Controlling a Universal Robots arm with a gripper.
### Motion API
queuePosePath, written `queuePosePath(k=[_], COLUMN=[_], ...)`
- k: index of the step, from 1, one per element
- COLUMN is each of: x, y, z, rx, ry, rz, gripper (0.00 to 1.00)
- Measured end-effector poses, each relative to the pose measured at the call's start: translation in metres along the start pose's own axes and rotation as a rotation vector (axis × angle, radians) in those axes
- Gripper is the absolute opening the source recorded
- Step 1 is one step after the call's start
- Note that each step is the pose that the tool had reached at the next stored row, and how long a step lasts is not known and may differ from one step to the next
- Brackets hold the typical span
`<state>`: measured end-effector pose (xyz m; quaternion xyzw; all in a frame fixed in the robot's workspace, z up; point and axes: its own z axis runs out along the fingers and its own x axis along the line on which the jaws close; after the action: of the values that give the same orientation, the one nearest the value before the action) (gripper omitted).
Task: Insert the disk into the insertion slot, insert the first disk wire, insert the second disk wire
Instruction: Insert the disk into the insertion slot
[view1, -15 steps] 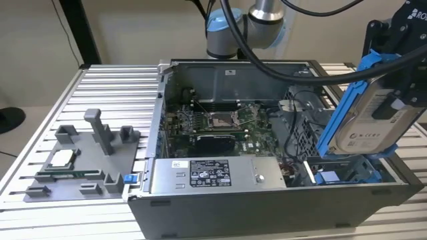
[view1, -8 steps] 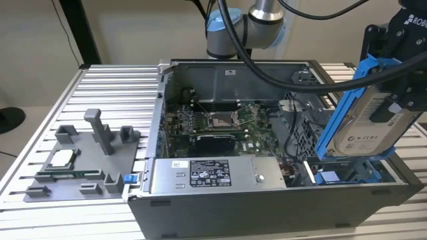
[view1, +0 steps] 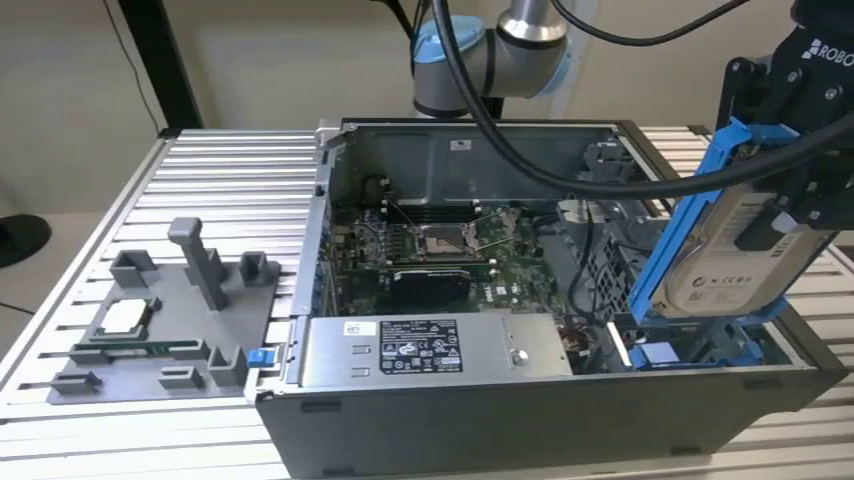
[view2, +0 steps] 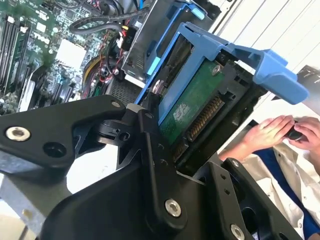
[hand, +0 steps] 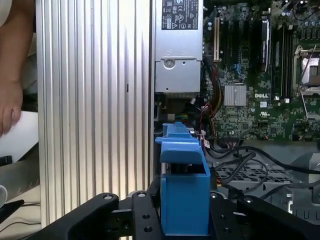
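**While the disk hangs tilted over the open case, its slot lies just beneath**

Clamped shut, the gripper (view1: 774, 170) holds the disk (view1: 727, 265) by its blue frame (view1: 687, 210). In the exterior view the disk is steeply tilted, label side showing, above the end of the computer case (view1: 534, 420) at the exterior view's right. In the second wrist view its green circuit board (view2: 192, 107) faces the camera.

Just under the disk's lower edge is the insertion slot (view1: 694, 345), a grey metal bay with blue tabs. The disk is close to it but not seated.

Doing this step well looks to depend on squaring up. The frame's long sides should run parallel to the bay walls before any push. At this slant a corner would likely catch on the rim. Loose black cables (hand: 240, 155) lie beside the bay and could be pinched, so a slow, straight entry seems wise.

Farther out, the grey power-supply box (view1: 427, 350) fills the case's near side. The case rests on a ribbed metal worktop (view1: 227, 190). A person's hands (view2: 272, 130) are beyond the worktop, well apart from the disk.
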<state>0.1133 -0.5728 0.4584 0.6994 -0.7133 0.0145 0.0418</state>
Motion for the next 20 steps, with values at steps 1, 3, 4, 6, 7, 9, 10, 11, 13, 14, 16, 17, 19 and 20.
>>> queuePosePath(k=[1,3,4,6,7,9,10,11,13,14,16,17,19,20], x=[0.0,-0.0001,-0.0002,-0.0002,-0.0003,-0.0003,-0.0003,-0.0003,-0.0003,-0.0004,-0.0003,-0.0004,-0.0004,-0.0004], y=[0.0,-0.0001,-0.0001,-0.0001,-0.0001,-0.0002,-0.0002,-0.0002,-0.0002,-0.0002,-0.0002,-0.0002,-0.0002,-0.0002], z=[0.0005,0.0015,0.0021,0.0029,0.0034,0.004,0.0042,0.0043,0.0045,0.0045,0.0045,0.0045,0.0046,0.0046], rx=[0.0,0.0,0.0,0.0,0.0,0.0001,0.0001,0.0001,0.0,0.0,0.0,0.0,0.0,0.0], ry=[0.0,0.0,0.0,0.0,-0.0001,0.0,0.0001,0.0001,0.0,0.0,0.0,0.0,0.0,0.0], rz=[0.0,0.0,0.0,0.0,0.0,0.0,0.0,0.0,0.0,0.0,0.0,0.0,0.0,0.0], gripper=[0.0,0.0,0.0,0.0,0.0,0.0,0.0,0.0,0.0,0.0,0.0,0.0,0.0,0.0])
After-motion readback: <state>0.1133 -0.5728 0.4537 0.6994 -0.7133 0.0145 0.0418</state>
